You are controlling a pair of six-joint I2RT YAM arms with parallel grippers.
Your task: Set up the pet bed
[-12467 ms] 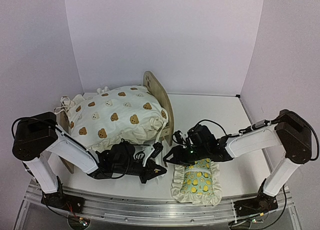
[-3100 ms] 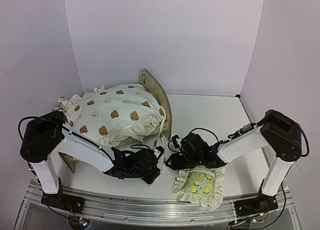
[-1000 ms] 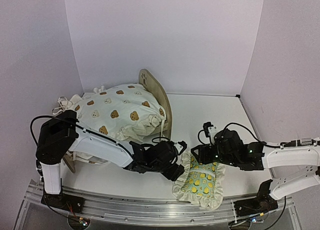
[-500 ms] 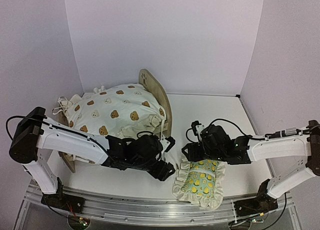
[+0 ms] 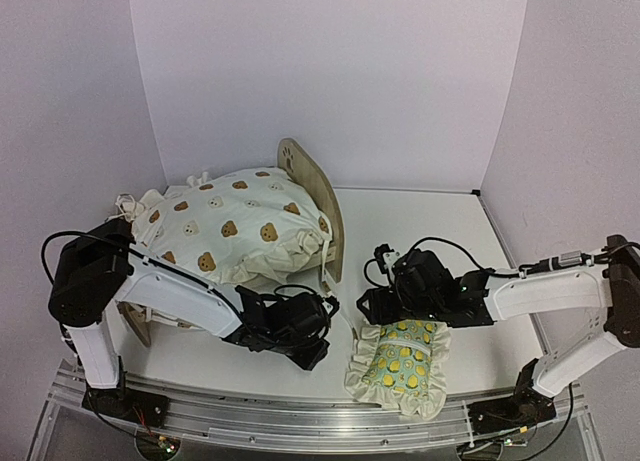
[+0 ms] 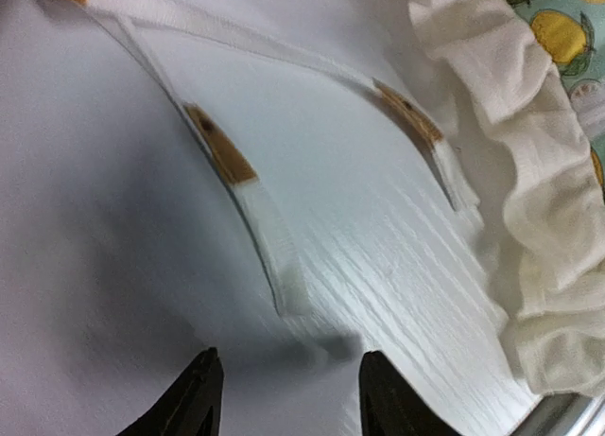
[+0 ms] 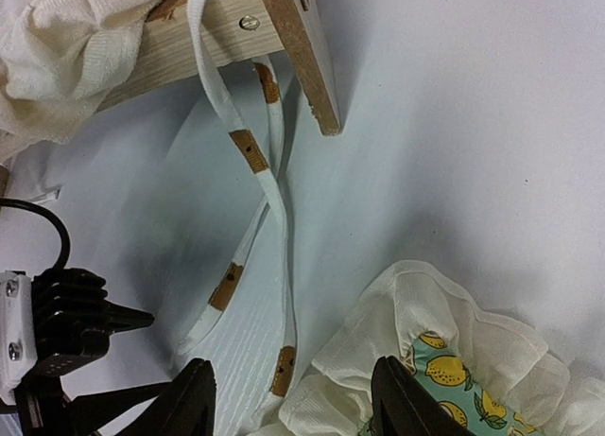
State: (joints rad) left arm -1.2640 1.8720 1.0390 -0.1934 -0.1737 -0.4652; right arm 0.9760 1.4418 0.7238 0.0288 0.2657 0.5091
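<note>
Cream ties trail off the pet bed, which sits under its cushion; fastening them seems the step. My left claw and right claw hang parted, empty, beside its near corner; next, I pinch a tie end.

The pet bed is pale, matt wood with visible grain. The cushion is soft, creased cream cloth. The pillow has crinkled cloth ruffles. The white counter looks finely grained.

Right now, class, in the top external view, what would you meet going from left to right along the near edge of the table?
Going across: left arm's base → left claw → lemon-print pillow → right arm's base.
</note>
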